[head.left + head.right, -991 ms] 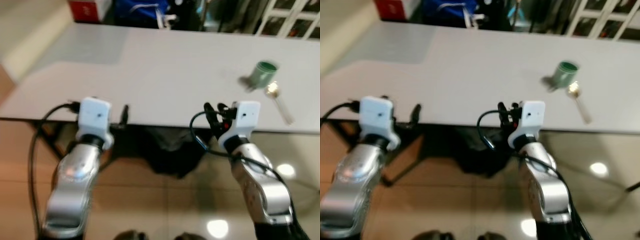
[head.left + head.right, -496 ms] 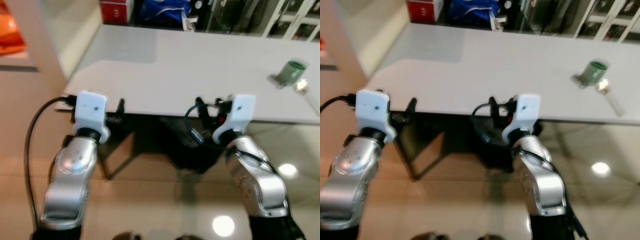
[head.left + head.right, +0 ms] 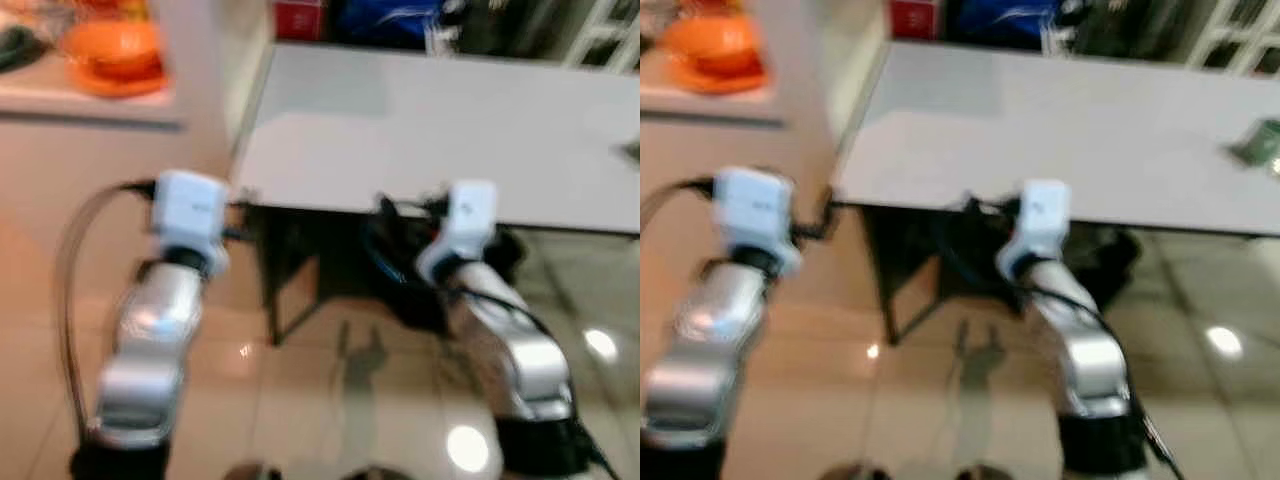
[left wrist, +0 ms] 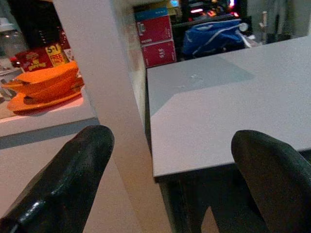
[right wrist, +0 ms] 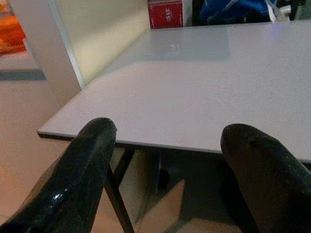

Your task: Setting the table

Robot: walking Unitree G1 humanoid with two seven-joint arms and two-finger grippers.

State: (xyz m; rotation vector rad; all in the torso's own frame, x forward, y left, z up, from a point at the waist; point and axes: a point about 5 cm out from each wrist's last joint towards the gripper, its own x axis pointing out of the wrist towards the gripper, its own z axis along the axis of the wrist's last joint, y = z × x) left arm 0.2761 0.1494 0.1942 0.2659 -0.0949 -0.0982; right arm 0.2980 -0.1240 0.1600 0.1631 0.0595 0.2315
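Both grippers hang in front of the robot with nothing between their fingers. Left gripper (image 4: 170, 179) has its two black fingers (image 4: 63, 179) spread wide apart, empty; just ahead of them lies the near corner of the grey table (image 4: 214, 116), and beside that corner rises a white post (image 4: 97, 77). Beyond the post, away from the table, a stack of orange plates (image 4: 46, 87) rests on a pale counter (image 4: 43, 119), with a red snack packet (image 4: 41, 56) behind the stack. Farther ahead, past the table's far edge, stand red boxes (image 4: 155, 41) and a blue bag (image 4: 214, 36).

Right gripper (image 5: 165, 170) is likewise spread and empty, its fingers (image 5: 73, 174) held just short of the table's near edge, the tabletop stretching away in front of them. From the head views, which are blurred, a green cup (image 3: 1262, 143) sits on the table well off to the right gripper's outer side, near the picture's edge. Below both arms is glossy tan floor (image 3: 330, 400).
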